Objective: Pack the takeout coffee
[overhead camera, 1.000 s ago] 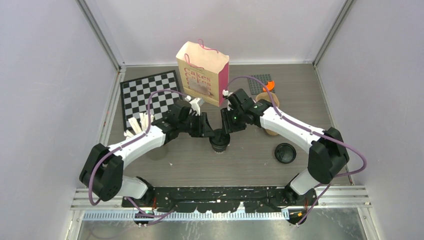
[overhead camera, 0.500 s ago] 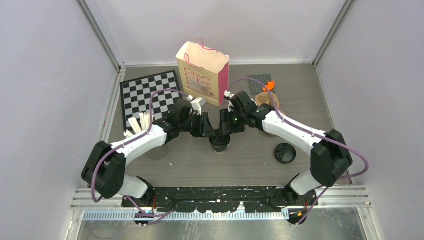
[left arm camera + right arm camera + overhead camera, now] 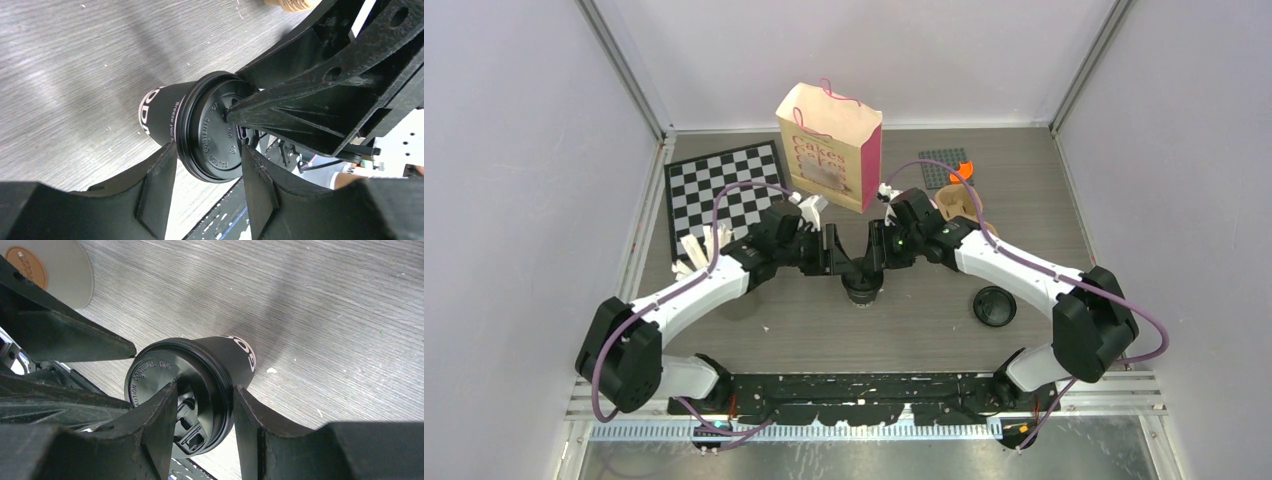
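Cup (image 3: 862,287): stands upright on the surface (image 3: 904,320) at mid-front, between the two arms; black sleeve, lid (image 3: 217,132) already seated on it.
Left hand (image 3: 207,167): over the lid from the left, fingers (image 3: 160,185) straddling the lid's rim. Whether they pinch it or only bracket it, I cannot tell.
Right hand (image 3: 200,412): over the same lid from the right, one finger lying across the lid top, the other beside the rim. Clenched or slack, I cannot tell.
Why both on one cup: likely to press the lid home and keep the cup from tipping, one hand steadying while the other pushes; a judgement only.
Second lid (image 3: 995,306): lies loose on the surface, right of the cup, well apart from it.
Second cup: not clearly seen.
Carrier (image 3: 959,205): brown, behind the right arm, mostly hidden.
Bag (image 3: 829,148): paper, upright at the back, mouth open; the probable place for packing.
Sticks (image 3: 702,248): white, by the left arm, near the chessboard (image 3: 714,185).
Progress: early, since the cup is not yet in carrier or bag.
Risk: crowded fingers over a light cup could knock it over.
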